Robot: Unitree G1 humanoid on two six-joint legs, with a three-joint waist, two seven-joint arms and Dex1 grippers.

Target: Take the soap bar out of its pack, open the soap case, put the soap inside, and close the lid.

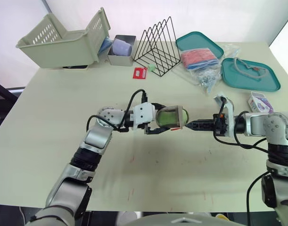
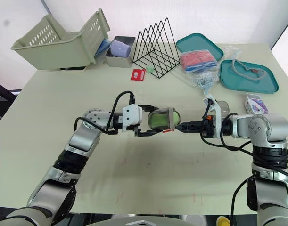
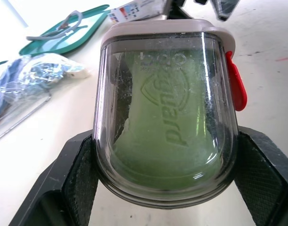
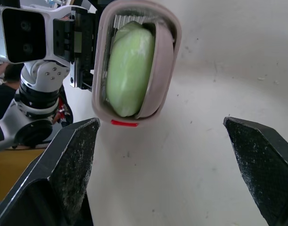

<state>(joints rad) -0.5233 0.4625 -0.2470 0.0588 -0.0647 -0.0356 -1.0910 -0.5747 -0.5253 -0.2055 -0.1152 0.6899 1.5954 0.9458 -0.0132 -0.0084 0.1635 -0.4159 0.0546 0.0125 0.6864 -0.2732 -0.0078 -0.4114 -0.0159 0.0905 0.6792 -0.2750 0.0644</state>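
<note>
Already the green soap bar [image 3: 167, 127] lies inside the soap case [image 1: 173, 117], visible through the clear body and at the open, beige-rimmed end with the red latch [image 3: 235, 87] at one side. That latch is not fastened yet.

The left hand [image 1: 167, 123] clamps the case across its width, one black finger on each long side. It carries the case turned on edge, low over the middle of the tabletop [image 1: 181, 188]. This grip seems chosen to leave the case's far end and the latch exposed to the other arm, and to give something firm to push against.

The right hand [image 1: 190, 125] points straight at that free end, just beside it but apart from it. Its fingers are spread wide and hold nothing. It looks poised to reach for the soap at the case's open end, so the task is judged to be short of its closing step, with settling the soap and closing the lid still to come.

Well off to the robot's right, near the tabletop edge, sits a small white and purple carton [image 1: 258, 101]. It is probably the emptied soap pack, set aside there out of the working space.
</note>
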